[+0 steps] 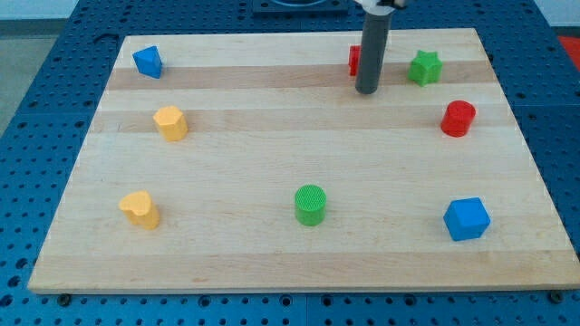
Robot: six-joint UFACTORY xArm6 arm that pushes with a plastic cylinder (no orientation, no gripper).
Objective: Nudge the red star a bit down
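The red star (pixel 354 60) sits near the view's top, right of centre, and is mostly hidden behind my rod; only its left edge shows. My tip (pixel 366 91) rests on the wooden board just below and slightly right of that red block. A green star (pixel 424 68) lies to the right of the rod, apart from it.
A red cylinder (pixel 459 119) is at the right. A blue cube (pixel 467 218) is at the bottom right. A green cylinder (pixel 310 205) is at bottom centre. Two yellow blocks (pixel 170 122) (pixel 140 209) are at the left. A blue block (pixel 148 62) is at the top left.
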